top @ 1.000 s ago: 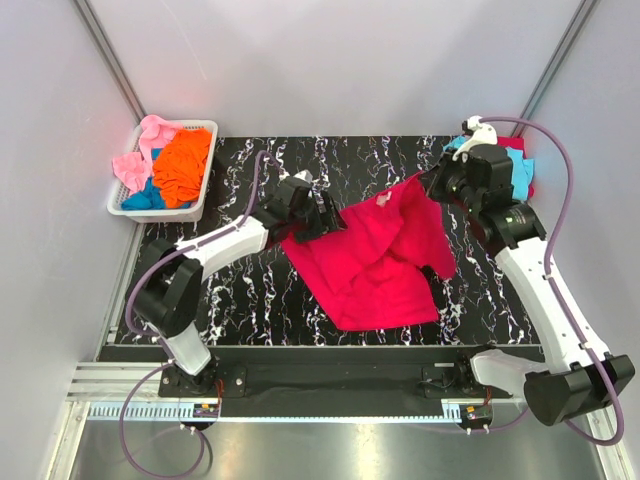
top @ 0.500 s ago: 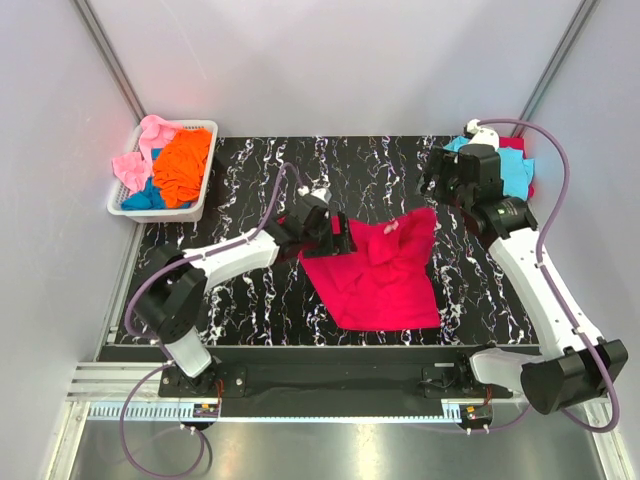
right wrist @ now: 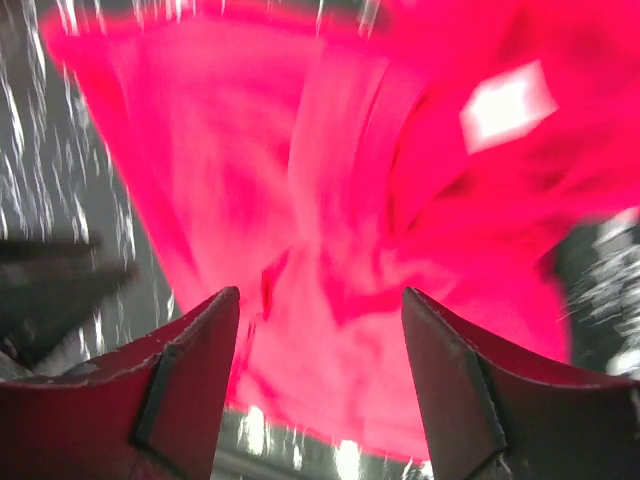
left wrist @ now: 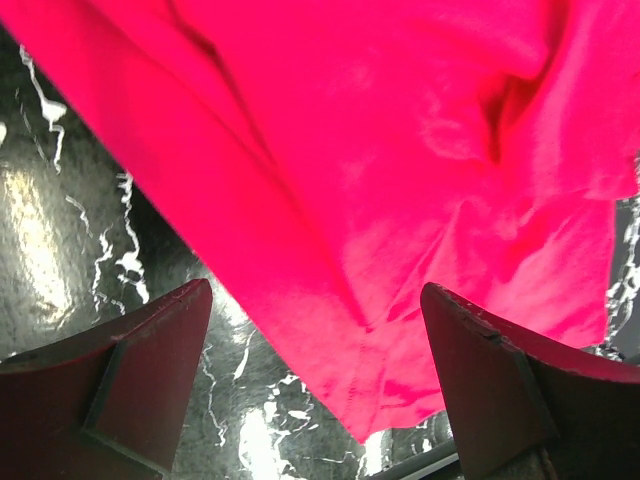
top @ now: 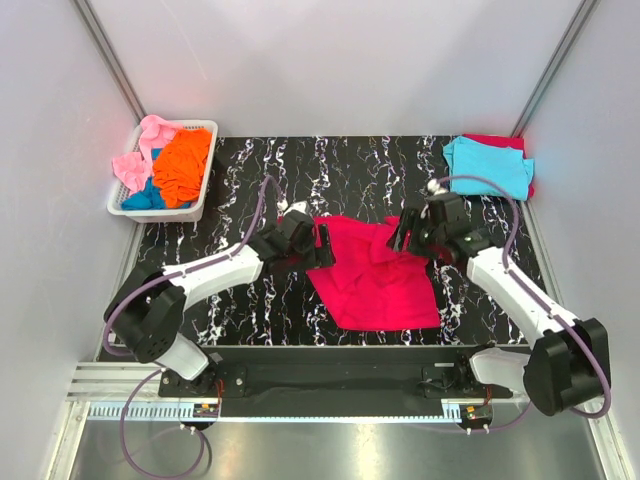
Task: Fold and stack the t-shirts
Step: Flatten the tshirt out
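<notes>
A large crimson-red t-shirt (top: pixel 378 280) lies rumpled on the black marbled table, its upper part bunched in folds. My left gripper (top: pixel 320 246) hovers open at its left edge; in the left wrist view the red cloth (left wrist: pixel 400 150) fills the frame past the left gripper (left wrist: pixel 315 292), nothing between the fingers. At the shirt's upper right corner my right gripper (top: pixel 401 238) stands open, and the right wrist view shows the blurred shirt (right wrist: pixel 330 200) with its white label (right wrist: pixel 508 102) beyond the right gripper (right wrist: pixel 320 294). A cyan t-shirt (top: pixel 488 166) lies folded at the back right on another red one (top: pixel 500 141).
A white slotted basket (top: pixel 208 168) at the back left holds an orange shirt (top: pixel 182 162), a pink one (top: pixel 140 150) and a blue one (top: pixel 146 196). Grey walls close the table on three sides. Purple cables loop off both arms.
The right gripper opened and let go of the red shirt's corner, then swung from the back right down to the shirt. The lifted shirt dropped onto the table. The left arm shifted slightly.
</notes>
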Controlling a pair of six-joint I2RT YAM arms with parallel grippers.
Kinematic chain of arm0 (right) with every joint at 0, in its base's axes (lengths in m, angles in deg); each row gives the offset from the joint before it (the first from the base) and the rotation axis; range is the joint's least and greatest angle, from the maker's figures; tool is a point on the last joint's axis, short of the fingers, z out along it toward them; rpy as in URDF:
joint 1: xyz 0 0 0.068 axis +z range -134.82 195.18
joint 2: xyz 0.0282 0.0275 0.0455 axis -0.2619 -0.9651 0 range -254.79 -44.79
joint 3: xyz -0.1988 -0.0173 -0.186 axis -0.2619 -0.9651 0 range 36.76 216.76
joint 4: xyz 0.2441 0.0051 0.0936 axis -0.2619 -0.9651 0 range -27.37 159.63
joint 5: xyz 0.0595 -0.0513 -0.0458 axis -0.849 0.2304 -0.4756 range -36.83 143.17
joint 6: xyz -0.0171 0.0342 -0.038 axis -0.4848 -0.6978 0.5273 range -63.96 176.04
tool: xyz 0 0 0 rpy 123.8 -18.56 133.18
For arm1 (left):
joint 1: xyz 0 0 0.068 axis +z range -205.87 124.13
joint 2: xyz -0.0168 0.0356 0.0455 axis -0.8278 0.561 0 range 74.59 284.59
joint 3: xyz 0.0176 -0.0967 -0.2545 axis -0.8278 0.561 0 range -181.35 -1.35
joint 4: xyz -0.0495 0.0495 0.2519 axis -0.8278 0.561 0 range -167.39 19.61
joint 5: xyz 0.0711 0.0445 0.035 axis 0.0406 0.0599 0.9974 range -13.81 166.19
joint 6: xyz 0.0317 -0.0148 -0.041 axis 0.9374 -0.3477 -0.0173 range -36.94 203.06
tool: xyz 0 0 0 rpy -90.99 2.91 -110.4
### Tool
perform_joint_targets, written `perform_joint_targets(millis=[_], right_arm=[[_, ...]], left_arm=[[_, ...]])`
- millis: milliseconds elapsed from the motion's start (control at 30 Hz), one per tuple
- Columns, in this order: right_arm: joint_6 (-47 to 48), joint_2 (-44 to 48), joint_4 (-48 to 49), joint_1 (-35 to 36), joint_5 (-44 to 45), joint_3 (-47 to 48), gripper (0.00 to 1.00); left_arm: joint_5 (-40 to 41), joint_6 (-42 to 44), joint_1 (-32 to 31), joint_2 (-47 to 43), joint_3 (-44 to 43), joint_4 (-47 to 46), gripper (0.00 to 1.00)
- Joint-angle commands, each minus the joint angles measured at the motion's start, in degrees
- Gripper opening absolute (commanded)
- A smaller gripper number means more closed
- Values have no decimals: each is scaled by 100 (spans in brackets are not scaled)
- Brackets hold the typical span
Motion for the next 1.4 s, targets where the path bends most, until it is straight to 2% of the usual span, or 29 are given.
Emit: perform_joint_targets(millis=[0,167,367,467,733,967,1367], right_arm=[[-493,287,624,294,-963,-409,72],[-503,305,1036,856,-1166,-911,70],[-213,-160,1336,1383,-1342,-938,66],[-186,-599,1468,1454,-1315,-876,64],[-336,-1242,2030,1498,-1307,-885,61],[-441,-1909,2426,1507,-1429,-648,58],[-450,-2577,2505,1525,-1315,-244,52]], left_arm=[[177,-191,-30,-185,126,-97,91],[317,-455,-21,-431,258,-114,91],[432,-929,171,-721,512,-53,92],[475,-1280,365,-949,802,-105,92],[669,-1299,611,-1741,1207,-105,93],[695,-1159,700,-1987,1225,35,93],[775,-965,831,-2321,1208,273,94]])
